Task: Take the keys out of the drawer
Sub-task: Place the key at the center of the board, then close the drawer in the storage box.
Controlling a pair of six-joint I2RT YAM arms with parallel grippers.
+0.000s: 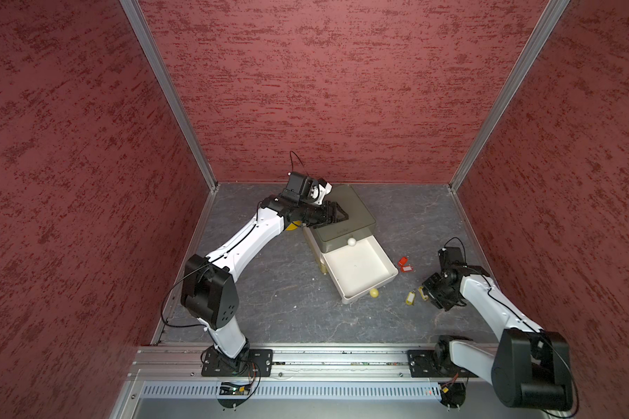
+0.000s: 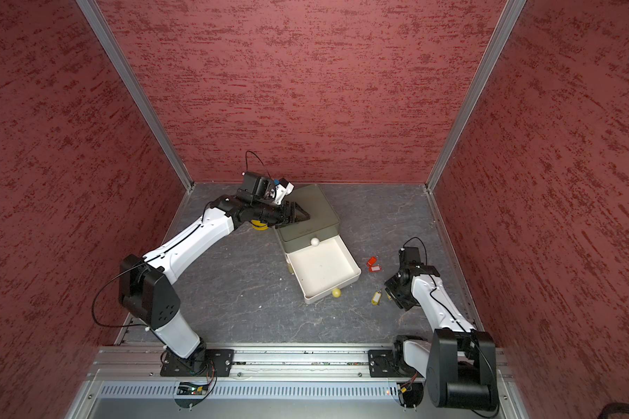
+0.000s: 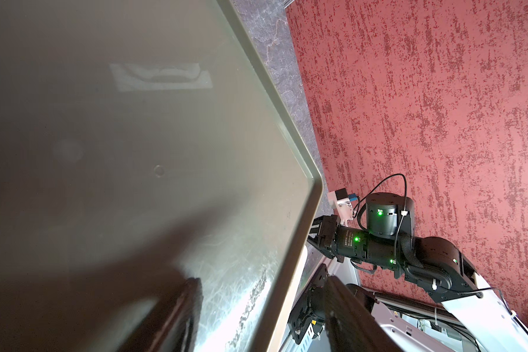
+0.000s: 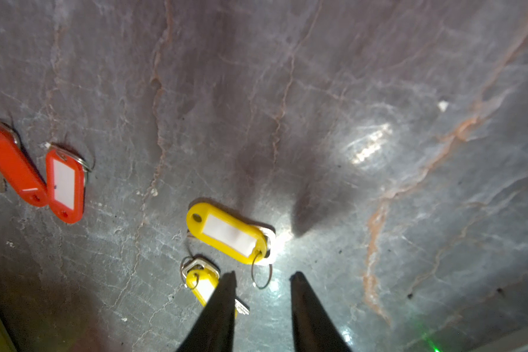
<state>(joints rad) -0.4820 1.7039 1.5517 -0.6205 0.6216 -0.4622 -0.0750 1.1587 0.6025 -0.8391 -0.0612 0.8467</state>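
- Keys [image 4: 229, 233]: all four lie on the table [image 4: 378, 76], on the robot's right of the open drawer [image 1: 356, 270]. None is inside it, so the emptying looks done.
- Drawer: it is pulled well out of the cabinet [image 1: 354, 203], and its white floor is bare in both top views.
- Right gripper [image 4: 262, 274]: it hangs low over the yellow pair, jaws moderately apart with only table between them. One finger [image 4: 223, 304] hides part of the nearer yellow key [image 4: 201, 285]. It is probably low and empty here because this patch serves as the drop spot.
- Left gripper [image 1: 338, 214]: it reaches across the cabinet's top near the front edge, jaws partway apart astride the rim. This is likely a brace so the cabinet cannot slide while the drawer is worked. Whether the fingers actually press on it I cannot tell.
- Look of the keys: each carries an oblong plastic tag on a split ring.
- Red pair [image 4: 64, 186]: the two tags touch at one end, forming a V. One shows its white label, the other lies plain side up with a metal blade peeking from under it.
- Yellow pair: these lie close together, apart from the red ones. The farther one lies label up with its ring loose beside it. The nearer shows its metal head and blade on either side of the finger.
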